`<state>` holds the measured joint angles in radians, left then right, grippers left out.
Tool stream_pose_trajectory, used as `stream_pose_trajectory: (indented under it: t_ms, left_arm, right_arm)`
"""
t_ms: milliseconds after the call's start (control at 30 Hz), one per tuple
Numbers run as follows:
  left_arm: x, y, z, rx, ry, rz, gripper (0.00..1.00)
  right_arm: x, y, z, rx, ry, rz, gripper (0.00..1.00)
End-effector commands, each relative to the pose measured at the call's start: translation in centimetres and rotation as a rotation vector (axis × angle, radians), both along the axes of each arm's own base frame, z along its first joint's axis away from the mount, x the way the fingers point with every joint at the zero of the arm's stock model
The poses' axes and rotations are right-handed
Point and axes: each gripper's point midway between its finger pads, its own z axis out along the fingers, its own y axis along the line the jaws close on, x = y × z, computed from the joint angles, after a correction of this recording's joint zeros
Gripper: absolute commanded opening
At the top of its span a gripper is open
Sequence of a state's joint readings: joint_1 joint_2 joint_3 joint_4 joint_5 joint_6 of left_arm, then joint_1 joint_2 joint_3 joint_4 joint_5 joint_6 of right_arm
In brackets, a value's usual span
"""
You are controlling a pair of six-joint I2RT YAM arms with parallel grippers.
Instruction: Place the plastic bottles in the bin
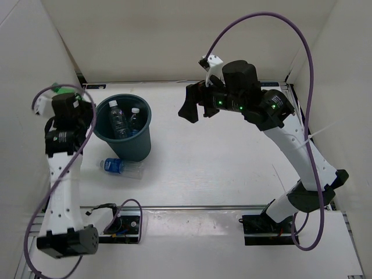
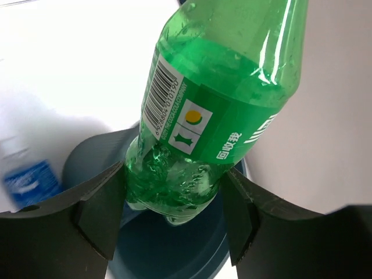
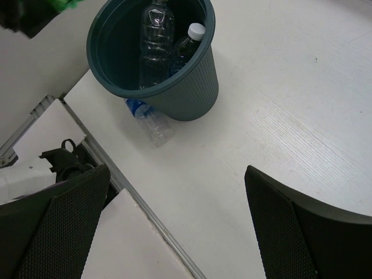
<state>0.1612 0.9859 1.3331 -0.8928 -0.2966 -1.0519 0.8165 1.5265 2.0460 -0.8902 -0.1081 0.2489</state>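
Observation:
My left gripper (image 1: 57, 93) is shut on the green bottle (image 2: 221, 99), gripping its base (image 2: 174, 209) above the edge of the dark teal bin (image 1: 138, 148). The bin's rim (image 2: 87, 157) shows below the bottle. Two bottles with white caps stand inside the bin, a clear one (image 1: 118, 120) and a blue-labelled one (image 1: 135, 119). They also show in the right wrist view, the clear one (image 3: 156, 40) and the blue-labelled one (image 3: 187, 43). A blue-labelled bottle (image 1: 120, 167) lies on its side on the table against the bin's near side. My right gripper (image 1: 195, 106) is open and empty, high over the table to the right of the bin.
White walls enclose the table on the left, back and right. A metal rail (image 1: 192, 207) runs along the near edge by the arm bases. The right wrist view shows the bin (image 3: 192, 87) and the lying bottle (image 3: 148, 121) beside the table's edge.

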Motion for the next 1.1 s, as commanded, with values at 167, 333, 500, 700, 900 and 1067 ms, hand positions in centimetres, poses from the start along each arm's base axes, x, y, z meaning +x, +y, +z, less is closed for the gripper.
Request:
stream_pose_trajectory:
  t_ms: [167, 333, 500, 700, 900, 1067]
  left_arm:
    - [4.6, -6.0, -0.5, 0.214, 0.044, -0.258, 0.7]
    - [4.2, -8.5, -2.6, 0.26, 0.093, -0.317, 1.0]
    - [2.7, -8.4, -0.1, 0.31, 0.111, -0.277, 1.0]
    - [-2.6, -3.9, 0.6, 0.119, 0.104, 0.005, 1.0]
    - [-7.8, -6.1, -8.3, -0.294, 0.157, 0.12, 1.0]
    - [-9.6, -6.2, -15.0, -0.359, 0.199, 0.178, 1.0]
  right_arm:
    - [-0.4, -0.7, 1.8, 0.039, -0.029, 0.002, 1.0]
    - [0.0, -1.0, 1.8, 0.037, -0.032, -0.015, 1.0]
    - [0.2, -0.8, 1.5, 0.03, -0.026, -0.015, 1.0]
    - [0.1, -1.0, 1.3, 0.028, -0.023, -0.015, 1.0]
    - [0.2, -1.4, 1.3, 0.027, -0.022, -0.026, 1.0]
    - [0.0, -1.2, 0.9, 0.026, -0.01, -0.007, 1.0]
